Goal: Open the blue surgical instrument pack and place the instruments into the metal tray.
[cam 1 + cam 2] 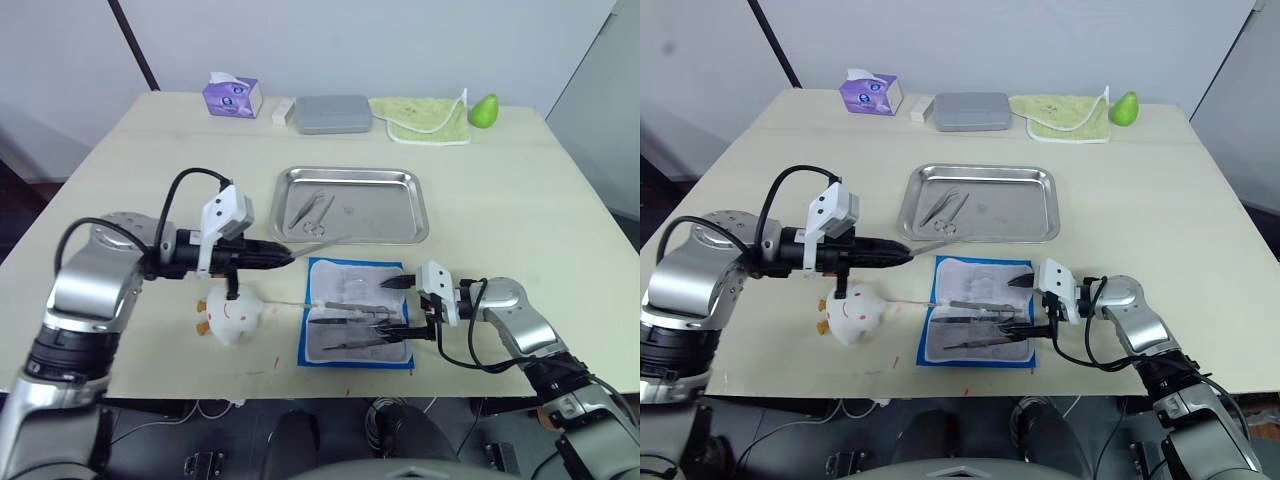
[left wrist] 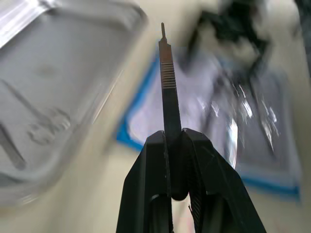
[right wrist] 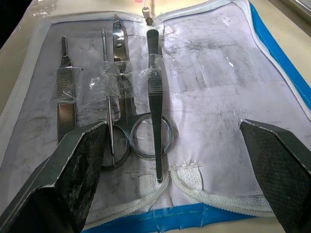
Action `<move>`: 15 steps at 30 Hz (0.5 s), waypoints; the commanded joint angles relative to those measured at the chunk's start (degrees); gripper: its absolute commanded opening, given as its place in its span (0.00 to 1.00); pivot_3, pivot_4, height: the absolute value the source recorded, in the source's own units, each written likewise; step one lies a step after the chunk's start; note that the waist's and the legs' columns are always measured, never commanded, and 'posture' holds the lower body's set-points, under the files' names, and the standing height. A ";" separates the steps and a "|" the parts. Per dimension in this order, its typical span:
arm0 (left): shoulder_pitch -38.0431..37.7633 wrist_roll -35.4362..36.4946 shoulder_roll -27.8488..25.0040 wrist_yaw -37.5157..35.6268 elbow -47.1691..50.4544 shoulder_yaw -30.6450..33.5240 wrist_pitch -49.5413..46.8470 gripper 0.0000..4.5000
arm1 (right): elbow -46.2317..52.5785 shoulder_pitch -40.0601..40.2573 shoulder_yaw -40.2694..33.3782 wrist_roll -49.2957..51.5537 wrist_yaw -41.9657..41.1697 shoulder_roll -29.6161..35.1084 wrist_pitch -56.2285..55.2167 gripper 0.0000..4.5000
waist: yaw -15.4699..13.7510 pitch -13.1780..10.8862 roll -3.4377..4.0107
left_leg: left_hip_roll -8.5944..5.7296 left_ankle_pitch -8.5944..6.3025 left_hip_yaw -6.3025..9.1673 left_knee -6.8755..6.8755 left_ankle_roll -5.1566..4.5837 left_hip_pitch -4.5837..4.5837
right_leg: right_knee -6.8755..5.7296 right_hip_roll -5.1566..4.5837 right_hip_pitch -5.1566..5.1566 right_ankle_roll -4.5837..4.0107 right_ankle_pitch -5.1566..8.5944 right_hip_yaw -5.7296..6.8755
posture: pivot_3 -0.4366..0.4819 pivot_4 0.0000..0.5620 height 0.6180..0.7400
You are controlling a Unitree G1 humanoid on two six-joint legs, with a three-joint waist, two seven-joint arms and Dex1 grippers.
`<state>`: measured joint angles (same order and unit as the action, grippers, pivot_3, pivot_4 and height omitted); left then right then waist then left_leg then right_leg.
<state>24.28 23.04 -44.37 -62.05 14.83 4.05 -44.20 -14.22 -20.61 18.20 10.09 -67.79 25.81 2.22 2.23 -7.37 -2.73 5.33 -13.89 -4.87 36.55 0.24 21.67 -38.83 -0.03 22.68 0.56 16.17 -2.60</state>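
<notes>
Stainless steel is what counts on this table: from the head view the metal tray (image 1: pixel 352 204) sits just beyond the opened blue surgical instrument pack (image 1: pixel 357 327), with a pair of ring-handled scissors (image 1: pixel 312 212) already lying in its left half. The left gripper (image 1: pixel 283 257) reaches in from the side, arm stretched level between pack and tray, its fingers closed on a thin scalpel handle (image 1: pixel 928 246) whose free end points toward the tray's near rim. The right gripper (image 1: pixel 398 306) hangs over the pack's right edge, jaws spread wide and empty. In the left wrist view the handle (image 2: pixel 167 87) stands straight out from the pinched fingers (image 2: pixel 155 165), ribbed along its grip; I'd judge it light, rigid and slick, so the hold near one end could let it swivel. In the right wrist view the pack's white padded lining (image 3: pixel 214 92) shows the remaining instruments (image 3: pixel 126 92) tucked under clear straps: scissors, forceps, a flat handle. They look stiff and slippery, best pinched mid-shank and slid out lengthwise, while the soft pack may lift with them.
</notes>
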 commanded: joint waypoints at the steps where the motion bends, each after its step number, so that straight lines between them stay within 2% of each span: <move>1: 0.36 0.14 5.83 13.46 6.98 2.42 -5.66 0.01 | -6.40 3.61 4.34 -5.46 0.21 1.57 3.35 1.00 | -0.01 0.02 -0.05 | 0.00 0.00 0.00 0.00 0.00 -0.01 | 0.00 0.00 0.00 0.00 0.00 0.00 | 0.48 0.27 1.00; 4: 3.27 -2.38 12.25 23.95 7.79 0.79 -9.81 0.01 | -5.85 3.65 4.31 -5.32 -0.20 1.79 3.37 1.00 | -0.11 0.14 -0.24 | -0.08 0.00 0.04 0.00 0.00 0.00 | -0.01 -0.02 -0.04 0.02 -0.12 -0.02 | 0.48 0.27 1.00; 8: 11.62 -6.72 23.31 40.15 4.36 -0.45 -20.32 0.01 | -5.96 3.23 4.23 -5.49 -0.80 2.36 2.89 1.00 | -0.36 0.19 -0.30 | -0.14 0.00 0.14 0.01 0.00 0.02 | 0.00 -0.01 -0.05 0.15 -0.20 0.03 | 0.48 0.27 1.00; 11: 14.70 -8.09 27.64 45.29 2.09 -0.31 -22.72 0.01 | -5.90 3.04 4.16 -5.37 -1.00 2.59 3.00 1.00 | -0.27 0.19 -0.19 | -0.21 0.00 0.23 0.00 0.00 0.05 | 0.02 -0.01 -0.06 0.14 -0.22 0.03 | 0.48 0.27 1.00; 15: 18.03 -11.69 34.18 53.20 -5.88 -0.98 -20.64 0.01 | -5.47 2.79 4.26 -5.40 -1.50 3.02 3.59 1.00 | -0.34 0.16 -0.11 | -0.24 0.00 0.28 -0.05 0.01 0.07 | 0.04 -0.01 -0.06 0.09 -0.24 -0.01 | 0.48 0.27 1.00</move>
<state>40.48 13.31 -12.02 -12.54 11.38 3.51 -66.54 -13.89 -21.09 18.17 10.10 -69.30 26.94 2.21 1.89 -7.21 -2.84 5.06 -13.88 -4.52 36.51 0.25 21.75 -38.80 -0.05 22.60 0.65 15.93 -2.57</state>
